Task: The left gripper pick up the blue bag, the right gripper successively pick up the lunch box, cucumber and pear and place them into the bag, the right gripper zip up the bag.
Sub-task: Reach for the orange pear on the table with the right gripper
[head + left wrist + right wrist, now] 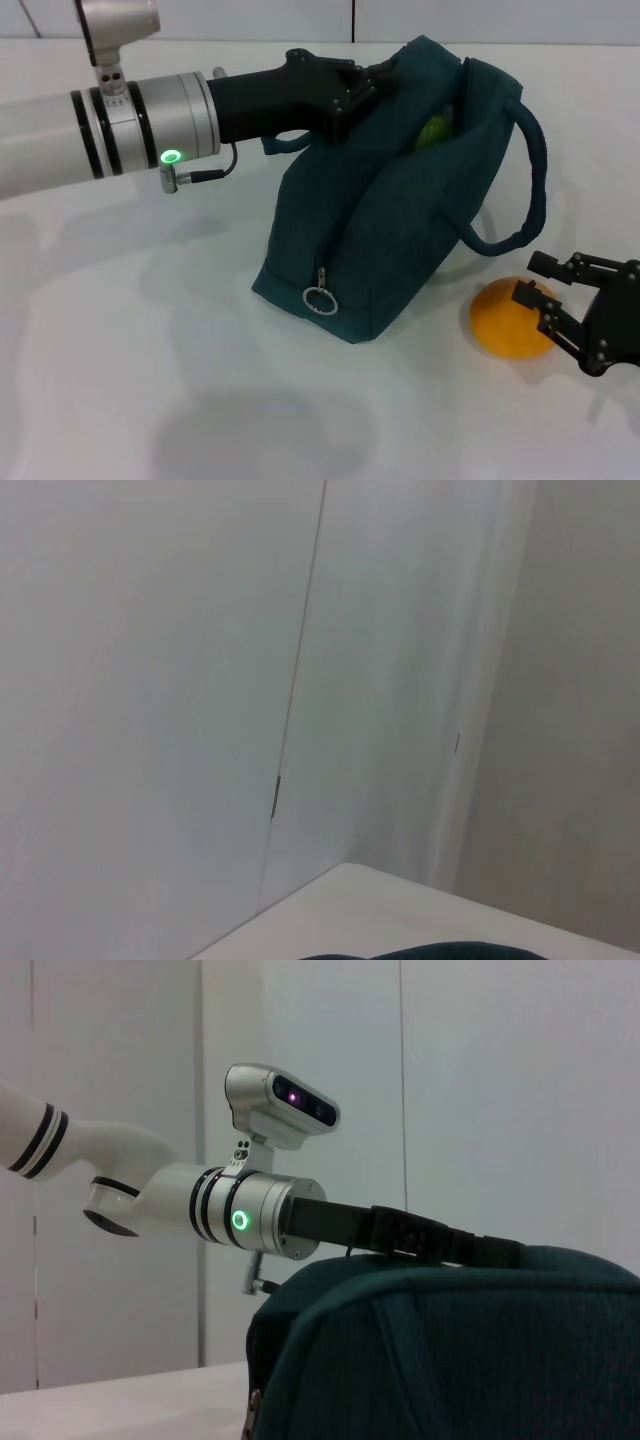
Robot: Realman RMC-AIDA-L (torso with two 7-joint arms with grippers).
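A white table runs back to pale wall panels, with a dark seam between two of them. Most of the near and left tabletop is bare, carrying only soft shadows.

The bag (more teal than blue) stands right of centre, mouth open at the top, something green showing inside. Its zip pull ring hangs at the near end, and one handle loops out to the right. The left gripper reaches in from the left and has its fingers closed on the bag's upper rim; the right wrist view shows that arm stretched along the bag's top.

The pear (orange-yellow, round) lies on the table just right of the bag's near corner. The right gripper sits at the right edge, fingers about half closed, their tips at the pear's right side and holding nothing. A narrow strip of table separates pear and bag.
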